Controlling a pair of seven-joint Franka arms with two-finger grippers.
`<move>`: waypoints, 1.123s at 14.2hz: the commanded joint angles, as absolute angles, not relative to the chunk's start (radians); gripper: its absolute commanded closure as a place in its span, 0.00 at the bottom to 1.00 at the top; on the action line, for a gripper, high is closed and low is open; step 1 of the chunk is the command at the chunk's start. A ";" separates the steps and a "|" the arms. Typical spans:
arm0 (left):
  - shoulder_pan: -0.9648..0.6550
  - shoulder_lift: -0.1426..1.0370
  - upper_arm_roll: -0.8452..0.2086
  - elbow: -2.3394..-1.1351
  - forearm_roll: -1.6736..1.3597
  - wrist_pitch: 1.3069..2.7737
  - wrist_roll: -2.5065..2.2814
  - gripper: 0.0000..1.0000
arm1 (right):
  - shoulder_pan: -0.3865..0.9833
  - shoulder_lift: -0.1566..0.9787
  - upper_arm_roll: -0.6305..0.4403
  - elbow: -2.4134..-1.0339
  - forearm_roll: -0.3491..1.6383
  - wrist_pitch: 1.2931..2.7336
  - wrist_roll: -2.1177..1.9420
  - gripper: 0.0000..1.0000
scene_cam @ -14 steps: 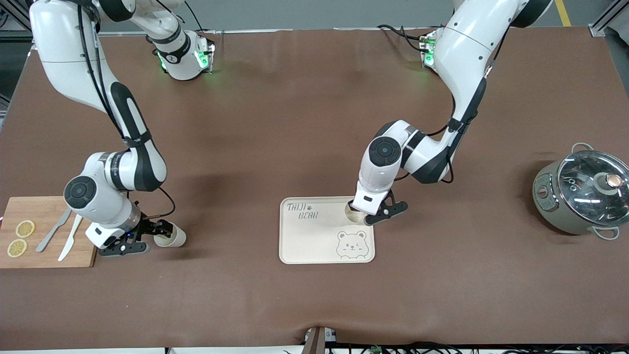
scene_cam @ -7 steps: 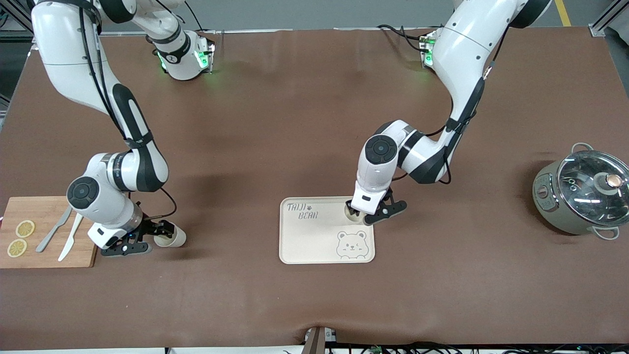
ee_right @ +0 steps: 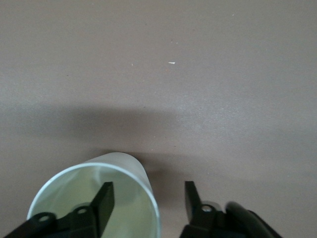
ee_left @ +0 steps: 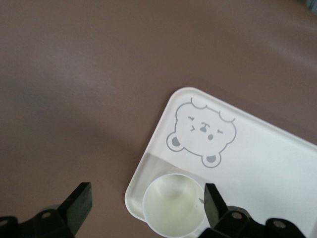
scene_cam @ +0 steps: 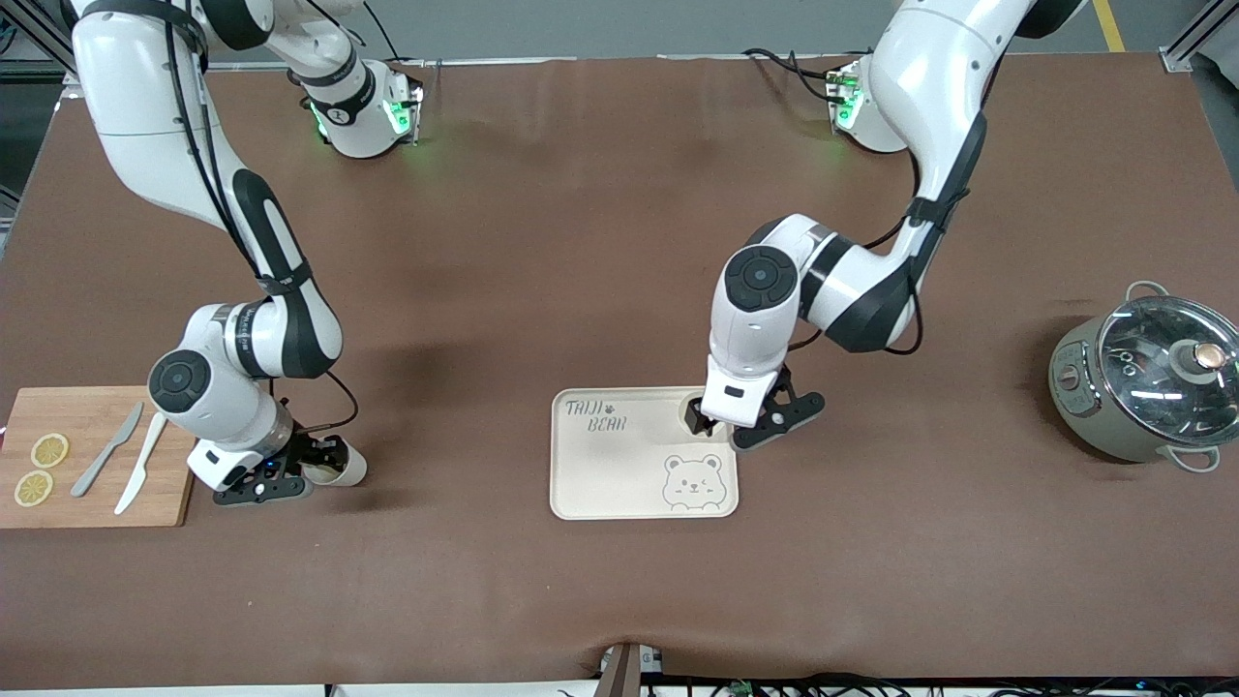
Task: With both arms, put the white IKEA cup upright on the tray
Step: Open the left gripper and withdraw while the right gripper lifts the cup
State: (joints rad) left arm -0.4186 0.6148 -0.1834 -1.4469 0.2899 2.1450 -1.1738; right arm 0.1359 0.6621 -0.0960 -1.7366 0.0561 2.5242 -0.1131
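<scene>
straddling the lying second cup's (ee_right: 96, 198) rim, the right gripper's (scene_cam: 276, 474) spread fingers (ee_right: 101, 203) could roll it along the table (scene_cam: 619, 242) when closing, while the left gripper's (scene_cam: 740, 426) released fingers (ee_left: 213, 201) could tip the upright cup (ee_left: 174, 203) on the tray (ee_left: 277, 163).

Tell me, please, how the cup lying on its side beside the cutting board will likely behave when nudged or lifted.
The cup lies on its side and looks round, so a nudge would probably roll it. Its wall looks thin and smooth: likely light, perhaps slippery. The open right tool straddles its rim.
</scene>
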 commanded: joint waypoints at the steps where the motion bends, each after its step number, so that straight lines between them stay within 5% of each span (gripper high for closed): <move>1: -0.391 0.577 -0.192 -1.416 0.259 2.051 -1.148 0.00 | 0.141 0.667 -0.098 -1.729 0.064 2.533 -0.120 0.76; 4: -0.312 0.505 -0.186 -1.401 0.169 1.915 -0.839 0.00 | 0.141 0.667 -0.098 -1.729 0.064 2.533 -0.118 1.00; 10: -0.109 0.339 -0.187 -1.402 0.123 1.758 -0.506 0.00 | 0.143 0.658 -0.097 -1.697 0.069 2.476 -0.117 1.00; 16: 0.104 0.258 -0.287 -1.402 0.035 1.718 -0.304 0.00 | 0.155 0.647 -0.091 -1.401 0.179 2.009 -0.036 1.00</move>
State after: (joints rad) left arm 0.0836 0.2924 -0.2747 -1.3837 0.0581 1.7476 -0.3783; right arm 0.1417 0.6532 -0.0887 -1.5047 0.1488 2.1332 -0.0929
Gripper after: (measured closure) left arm 0.000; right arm 0.960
